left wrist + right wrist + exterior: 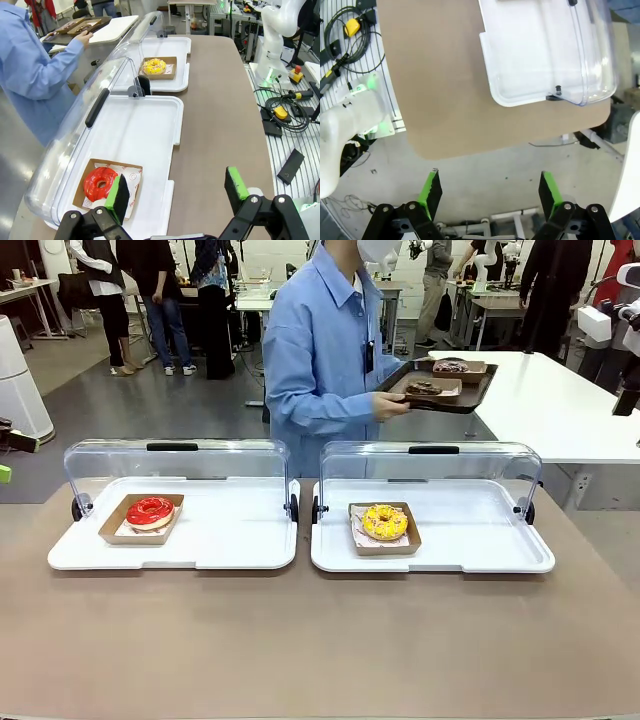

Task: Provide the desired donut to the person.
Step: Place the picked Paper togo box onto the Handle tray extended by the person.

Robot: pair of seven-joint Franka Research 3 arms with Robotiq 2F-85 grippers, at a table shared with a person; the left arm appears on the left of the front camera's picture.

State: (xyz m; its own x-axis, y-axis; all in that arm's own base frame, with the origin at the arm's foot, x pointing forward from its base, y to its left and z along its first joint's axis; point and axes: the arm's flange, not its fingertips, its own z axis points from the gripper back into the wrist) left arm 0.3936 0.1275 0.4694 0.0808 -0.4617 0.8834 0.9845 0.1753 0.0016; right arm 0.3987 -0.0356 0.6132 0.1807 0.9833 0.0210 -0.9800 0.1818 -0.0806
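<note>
A red-glazed donut (150, 511) lies in a cardboard box on the left white tray (230, 540). On the right white tray (470, 540), a yellow sprinkled donut (384, 522) sits in its own box. Both clear lids are swung up. The person (320, 350) in a light blue shirt stands behind the table, holding a dark serving tray (478, 395) of boxed donuts. My left gripper (177, 189) is open and hangs above the table's end, close to the red donut (100, 182); the yellow donut (155, 66) lies farther off. My right gripper (489, 192) is open, over the floor beyond the table's edge.
A white table (560, 410) stands behind on the right. Cables and small devices (280, 107) lie on the grated platform beside the brown table (220, 110). A white arm base (347, 125) and the lidded tray (535, 55) appear in the right wrist view. Bystanders stand far back.
</note>
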